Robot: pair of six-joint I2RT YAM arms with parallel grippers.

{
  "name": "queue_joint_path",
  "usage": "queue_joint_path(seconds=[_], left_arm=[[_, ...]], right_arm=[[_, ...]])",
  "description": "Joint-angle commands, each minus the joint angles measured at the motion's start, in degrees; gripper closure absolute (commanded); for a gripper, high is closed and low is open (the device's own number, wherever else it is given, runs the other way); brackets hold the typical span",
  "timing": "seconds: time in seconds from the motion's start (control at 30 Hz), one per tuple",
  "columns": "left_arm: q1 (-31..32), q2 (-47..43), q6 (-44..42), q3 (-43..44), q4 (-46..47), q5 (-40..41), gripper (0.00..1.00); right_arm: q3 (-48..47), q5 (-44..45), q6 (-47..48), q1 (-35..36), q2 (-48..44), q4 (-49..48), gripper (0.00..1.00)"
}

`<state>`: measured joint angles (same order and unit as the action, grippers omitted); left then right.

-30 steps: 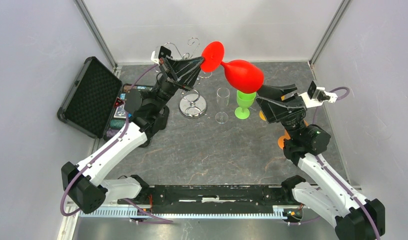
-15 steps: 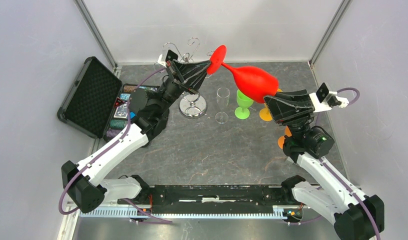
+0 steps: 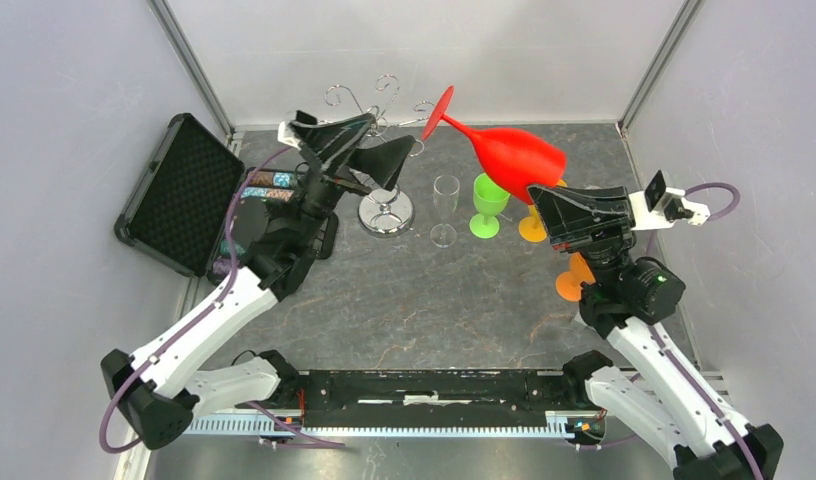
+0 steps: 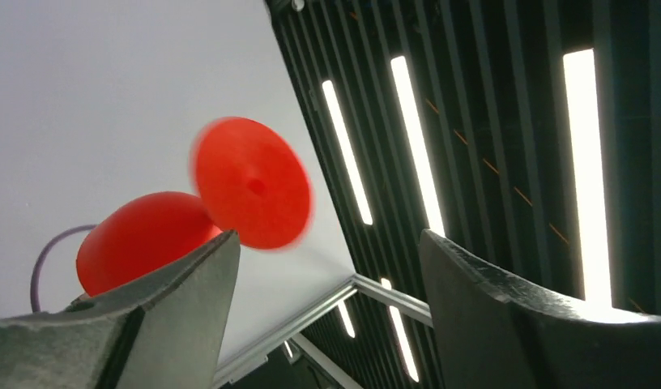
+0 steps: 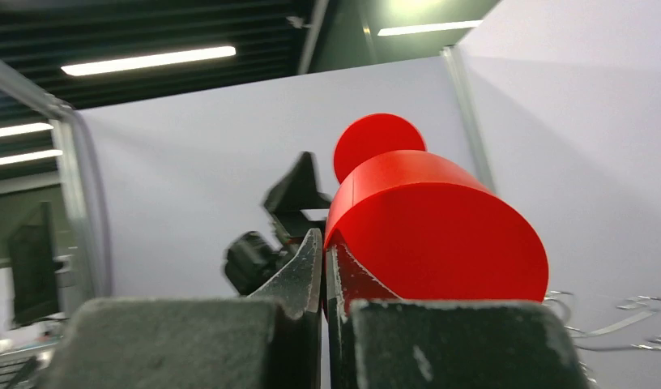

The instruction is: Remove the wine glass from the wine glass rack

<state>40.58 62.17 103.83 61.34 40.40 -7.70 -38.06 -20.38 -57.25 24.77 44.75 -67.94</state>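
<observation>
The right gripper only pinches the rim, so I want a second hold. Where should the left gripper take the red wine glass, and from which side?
Probably the thin stem, coming from the wine glass rack side. The red wine glass hangs tilted, foot up, its bowl rim in the right gripper, so the stem is bare, and the open left gripper faces the foot.

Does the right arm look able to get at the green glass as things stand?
Probably not to grasp it: the right claw is shut on the bowl of the red wine glass, so it has no free grip. The green glass itself stands far below the claw.
</observation>
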Motion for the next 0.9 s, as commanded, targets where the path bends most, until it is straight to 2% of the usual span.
queue_joint_path(seconds=[0.0, 0.07, 0.13, 0.27, 0.33, 0.5, 0.63, 0.7, 0.87], left_arm=[[-0.1, -6.5, -13.8, -1.8, -1.3, 7.3, 0.1], [-0.1, -8.9, -20.8, -1.7, -4.1, 7.5, 0.05], [-0.1, -11.1, -29.6, -0.2, -8.8, 7.5, 0.01], [-0.1, -13.4, -48.6, 5.8, -22.4, 5.3, 0.0], [-0.1, -13.5, -57.4, 9.7, -29.4, 2.4, 0.0], [-0.1, -12.2, -70.5, 17.7, -44.6, -1.5, 0.0], [-0.1, -12.4, -76.9, 19.4, -53.1, 0.6, 0.0], [-0.1, -13.1, -79.0, 18.8, -55.2, 2.0, 0.0], [-0.1, -14.3, -83.8, 18.4, -59.9, 5.2, 0.0]], right_arm=[[-3.7, 4.0, 11.2, 0.2, -4.6, 16.8, 1.0], [-6.4, 5.8, 15.8, 0.2, -6.3, 27.6, 1.0], [-12.6, 6.2, 22.3, 0.2, -6.0, 43.1, 1.0], [-26.2, 6.8, 36.5, 0.2, -2.7, 73.9, 1.0], [-30.1, 6.1, 41.1, 0.2, -1.1, 83.9, 1.0], [-33.8, 3.1, 49.5, 0.2, -0.4, 100.6, 1.0], [-35.4, 6.2, 54.1, 0.2, 0.6, 111.6, 1.0], [-35.7, 9.2, 54.8, 0.2, 1.9, 115.6, 1.0], [-33.2, 8.5, 56.8, 0.2, 4.2, 120.2, 1.0]])
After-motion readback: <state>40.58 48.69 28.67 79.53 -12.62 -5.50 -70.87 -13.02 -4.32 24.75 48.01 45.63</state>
